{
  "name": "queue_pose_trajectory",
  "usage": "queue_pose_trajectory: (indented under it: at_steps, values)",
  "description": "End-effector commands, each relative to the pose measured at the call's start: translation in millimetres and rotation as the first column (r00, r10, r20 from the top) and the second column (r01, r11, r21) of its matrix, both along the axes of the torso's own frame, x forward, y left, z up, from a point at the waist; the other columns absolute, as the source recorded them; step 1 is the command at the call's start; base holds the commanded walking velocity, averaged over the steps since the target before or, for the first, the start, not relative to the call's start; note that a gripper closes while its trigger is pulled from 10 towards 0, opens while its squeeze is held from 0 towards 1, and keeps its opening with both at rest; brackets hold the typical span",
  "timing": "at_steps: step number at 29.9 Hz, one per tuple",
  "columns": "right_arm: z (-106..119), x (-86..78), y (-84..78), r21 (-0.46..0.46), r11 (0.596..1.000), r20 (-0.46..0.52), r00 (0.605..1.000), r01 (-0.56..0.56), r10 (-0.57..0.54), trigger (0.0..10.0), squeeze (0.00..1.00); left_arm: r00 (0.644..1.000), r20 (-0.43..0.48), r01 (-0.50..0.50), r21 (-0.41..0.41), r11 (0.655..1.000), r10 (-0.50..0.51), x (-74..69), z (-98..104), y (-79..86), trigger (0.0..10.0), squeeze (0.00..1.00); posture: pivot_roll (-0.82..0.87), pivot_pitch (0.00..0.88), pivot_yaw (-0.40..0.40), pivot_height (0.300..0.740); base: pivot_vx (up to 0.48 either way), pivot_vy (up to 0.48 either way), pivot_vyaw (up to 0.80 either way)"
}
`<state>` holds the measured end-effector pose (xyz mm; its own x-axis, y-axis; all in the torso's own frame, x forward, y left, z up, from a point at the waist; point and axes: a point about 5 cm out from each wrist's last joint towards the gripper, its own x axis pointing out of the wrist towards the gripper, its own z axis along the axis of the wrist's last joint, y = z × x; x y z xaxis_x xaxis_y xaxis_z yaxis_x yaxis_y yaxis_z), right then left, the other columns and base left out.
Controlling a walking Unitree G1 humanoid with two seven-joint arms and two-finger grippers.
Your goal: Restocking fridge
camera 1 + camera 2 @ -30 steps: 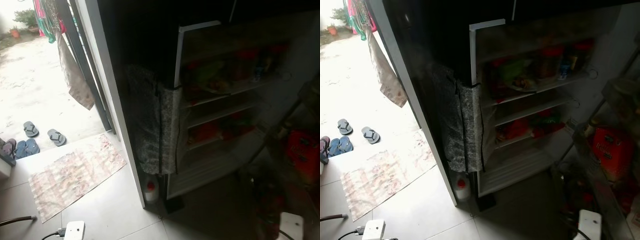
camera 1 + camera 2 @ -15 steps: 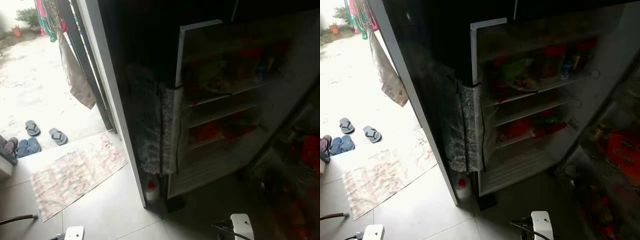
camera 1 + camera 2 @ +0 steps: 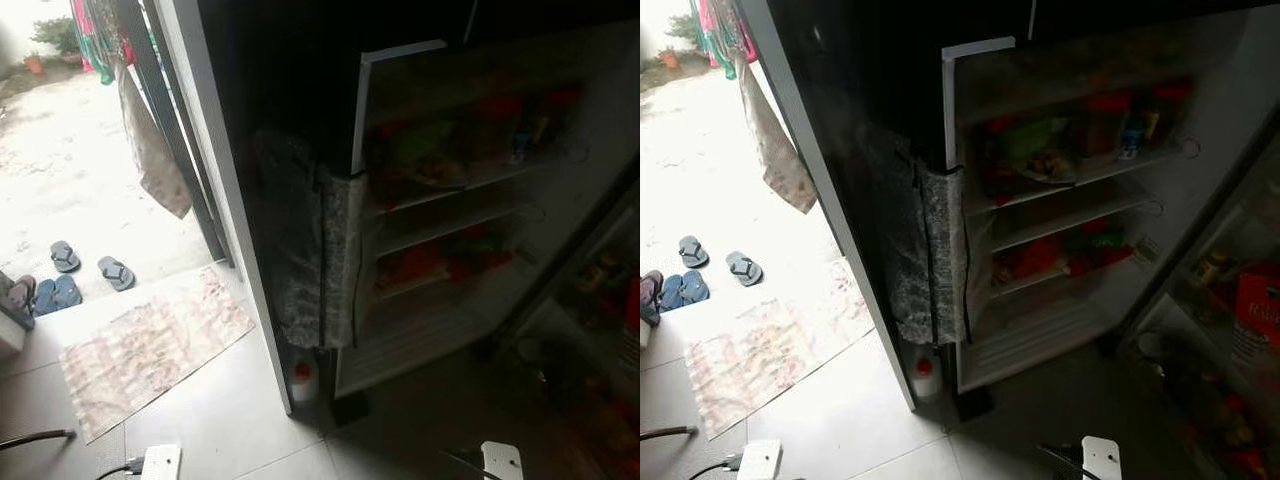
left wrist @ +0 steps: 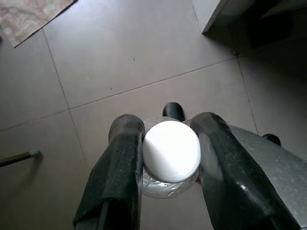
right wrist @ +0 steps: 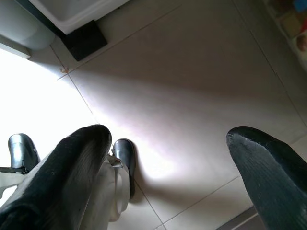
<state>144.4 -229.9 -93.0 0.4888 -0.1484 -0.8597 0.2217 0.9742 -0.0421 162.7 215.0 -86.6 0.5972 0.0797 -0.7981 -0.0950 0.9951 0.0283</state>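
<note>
My left gripper point(image 4: 168, 125) is shut on a clear bottle with a white screw cap point(image 4: 171, 151), held low over the tiled floor. In the right wrist view my right gripper point(image 5: 170, 136) stands open, its fingers point(image 5: 81, 153) wide apart with bare floor between them. Ahead of me the fridge point(image 3: 1070, 215) is open; its dim shelves carry red and green packs and a few bottles. At the right its door point(image 3: 1200, 300) is swung out, with a red carton point(image 3: 1258, 310) and small items in the racks. A white part of each arm, left point(image 3: 160, 461) and right point(image 3: 500, 461), shows at the bottom edge.
A patterned cover point(image 3: 300, 240) hangs on the fridge's side. A white bottle with a red cap point(image 3: 303, 378) stands on the floor at the fridge's corner. To the left a doorway leads outdoors, with a floor mat point(image 3: 150, 345), slippers point(image 3: 112, 272) and a hanging cloth point(image 3: 155, 160).
The fridge door at the right has swung further out, its red carton sliding towards the picture's edge. The white part of my right arm has moved left.
</note>
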Motion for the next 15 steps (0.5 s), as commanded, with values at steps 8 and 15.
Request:
queue_pose_trajectory:
  at_steps: [8, 15]
  values:
    - [-1, -4.5, -4.7, 0.011, 1.0, -0.013, 1.0, 0.015, -0.015, 10.0, 0.0, 0.999, -0.035, 0.01, 0.027, 1.0, -0.009, -7.5, -3, 4.3, 10.0, 0.0, 0.01, 0.037, 0.02, 0.74, 0.0, 0.0, 0.0]
    - [-3, -15.4, -9.6, 0.002, 1.0, -0.035, 0.999, 0.0, 0.0, 10.0, 0.0, 0.999, -0.046, -0.007, 0.047, 0.999, 0.009, -19.3, 1, 34.5, 10.0, 0.0, 0.01, 0.028, 0.024, 0.74, 0.0, -0.071, 0.0]
